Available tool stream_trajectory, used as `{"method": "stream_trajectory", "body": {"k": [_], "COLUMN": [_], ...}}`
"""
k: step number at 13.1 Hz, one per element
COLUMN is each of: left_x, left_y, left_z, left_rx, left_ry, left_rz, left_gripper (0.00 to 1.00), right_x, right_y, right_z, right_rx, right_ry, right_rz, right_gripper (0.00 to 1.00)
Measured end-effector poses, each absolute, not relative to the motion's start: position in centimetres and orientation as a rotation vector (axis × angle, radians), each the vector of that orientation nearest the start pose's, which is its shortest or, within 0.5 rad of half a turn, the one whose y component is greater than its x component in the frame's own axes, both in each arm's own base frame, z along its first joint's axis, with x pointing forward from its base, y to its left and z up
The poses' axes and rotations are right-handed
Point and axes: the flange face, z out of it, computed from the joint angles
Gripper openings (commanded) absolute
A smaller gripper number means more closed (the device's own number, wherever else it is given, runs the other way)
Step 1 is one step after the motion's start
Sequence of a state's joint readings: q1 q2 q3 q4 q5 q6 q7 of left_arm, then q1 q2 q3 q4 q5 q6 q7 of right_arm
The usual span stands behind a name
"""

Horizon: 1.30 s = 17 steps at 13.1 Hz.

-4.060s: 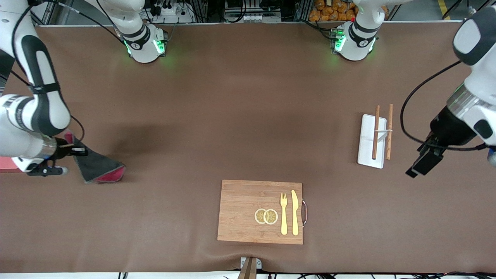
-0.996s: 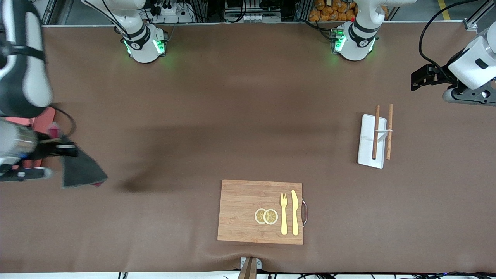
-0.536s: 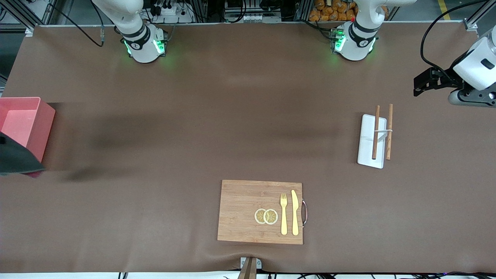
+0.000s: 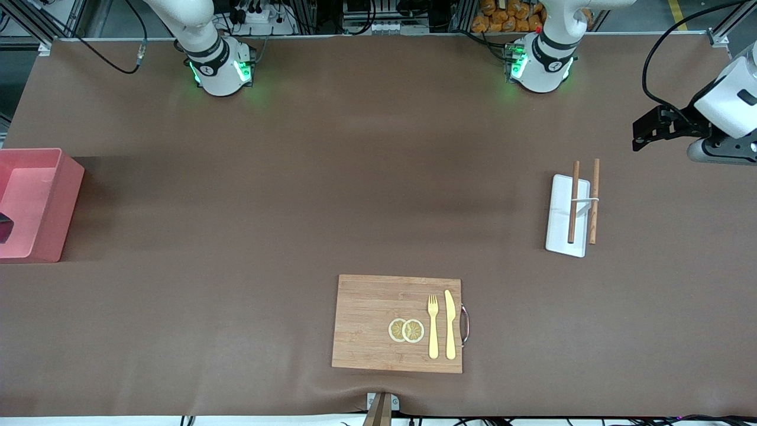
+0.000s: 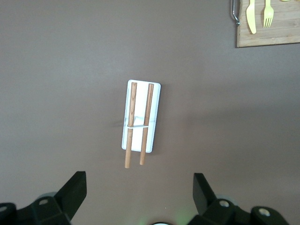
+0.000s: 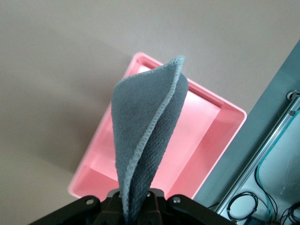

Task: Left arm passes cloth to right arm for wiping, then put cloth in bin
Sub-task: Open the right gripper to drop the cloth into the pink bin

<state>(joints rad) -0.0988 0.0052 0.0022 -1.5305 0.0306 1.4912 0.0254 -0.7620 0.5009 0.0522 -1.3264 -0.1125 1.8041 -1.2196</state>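
Front view: our left gripper (image 4: 641,127) waits near the white tray (image 4: 568,216); bin (image 4: 35,204) at nine o'clock.

Left wrist: jaws spread, empty.

Right wrist: right gripper (image 6: 136,199) pinches the cloth (image 6: 145,136), limp and light, over the bin (image 6: 206,154)

one pink bin (image 4: 35,204), one grey cloth (image 6: 145,140), one wooden board (image 4: 372,319), two lemon slices (image 4: 406,330), one fork (image 4: 433,326), one knife (image 4: 450,324), one white tray (image 4: 562,216), two chopsticks (image 4: 573,202), two grippers, left gripper (image 4: 649,126), right gripper (image 6: 136,202)
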Motion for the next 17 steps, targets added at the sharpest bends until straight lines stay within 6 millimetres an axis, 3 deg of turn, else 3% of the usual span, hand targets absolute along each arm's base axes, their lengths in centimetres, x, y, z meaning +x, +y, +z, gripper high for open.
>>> {"method": "stream_trajectory", "body": {"k": [1, 2, 3, 4, 7, 9, 11, 14, 17], "left_x": [54.6, 54.6, 54.6, 54.6, 54.9, 55.0, 55.1, 55.3, 55.6], "left_y": [-5.1, -5.2, -5.3, -5.2, -5.2, -5.2, -5.1, -4.9, -4.9], "left_z": [63.4, 63.4, 63.5, 63.5, 63.6, 63.7, 63.6, 63.3, 62.7], "left_rx": [-3.106, -3.109, -3.112, -3.113, -3.116, -3.116, -3.116, -3.117, -3.116], "left_ry": [0.19, 0.194, 0.195, 0.194, 0.19, 0.19, 0.189, 0.181, 0.181], "left_rz": [0.065, 0.063, 0.061, 0.057, 0.02, 0.009, 0.01, 0.019, 0.033], "left_gripper": [1.0, 1.0, 1.0, 1.0, 1.0, 1.0, 1.0, 1.0, 1.0], "right_x": [51.4, 50.6, 49.9, 49.4, 49.7, 50.3, 51.4, 54.9, 59.4], "right_y": [-48.7, -49.9, -50.7, -51.3, -51.8, -51.8, -50.9, -47.9, -42.6], "right_z": [41.8, 39.3, 37.2, 35.3, 30.4, 28.9, 29.0, 30.5, 32.9], "right_rx": [-3.031, -3.001, -2.967, -2.931, -2.893, -2.895, -2.886, -2.901, -2.951], "right_ry": [-0.831, -0.82, -0.829, -0.848, -0.863, -0.863, -0.885, -0.918, -0.798], "right_rz": [0.148, 0.171, 0.19, 0.204, 0.163, 0.111, 0.085, 0.056, 0.043], "right_gripper": [0.0, 0.13, 0.85, 1.0, 1.0, 1.0, 1.0, 1.0, 1.0]}}
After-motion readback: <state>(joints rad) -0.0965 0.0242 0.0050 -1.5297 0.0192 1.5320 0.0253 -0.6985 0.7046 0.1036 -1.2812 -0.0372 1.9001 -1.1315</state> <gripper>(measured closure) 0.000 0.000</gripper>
